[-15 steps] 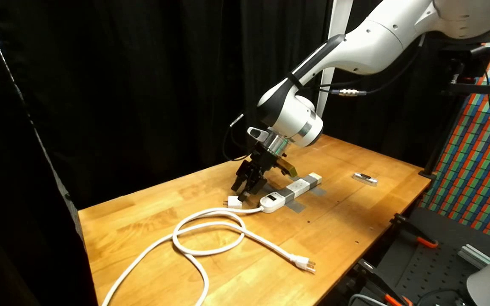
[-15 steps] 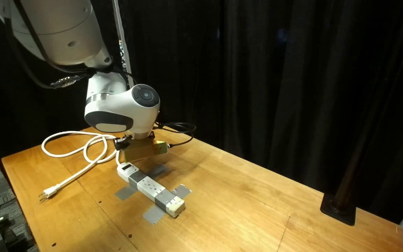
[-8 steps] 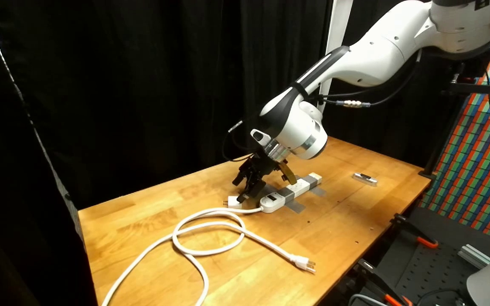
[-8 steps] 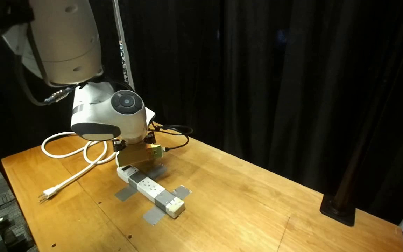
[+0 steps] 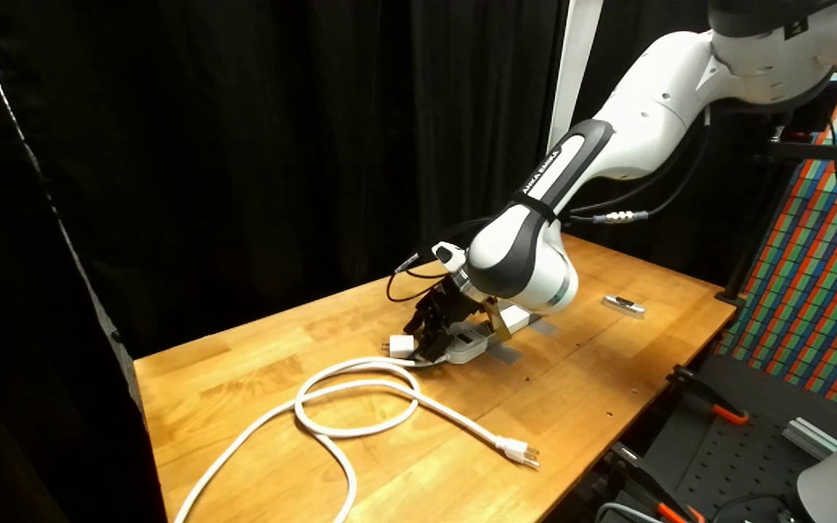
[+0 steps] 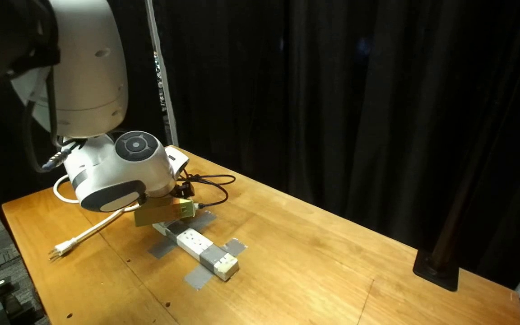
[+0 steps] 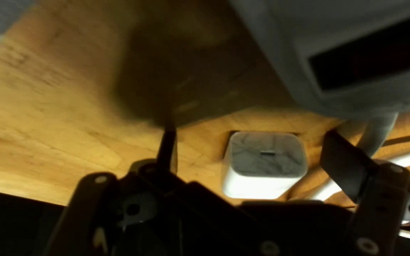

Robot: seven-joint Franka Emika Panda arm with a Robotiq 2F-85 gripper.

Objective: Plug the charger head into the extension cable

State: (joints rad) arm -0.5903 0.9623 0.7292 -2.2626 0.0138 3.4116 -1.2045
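Fingers point(image 7: 345, 167) are now lowered, spread wide, empty; the charger head point(image 7: 267, 160) near the tabletop's point(image 5: 259, 363) long curtained edge may be grasped next.

Wooden table point(image 5: 571, 396), small flat object point(image 5: 623, 305) on top, black curtain point(image 5: 244, 160) behind it.
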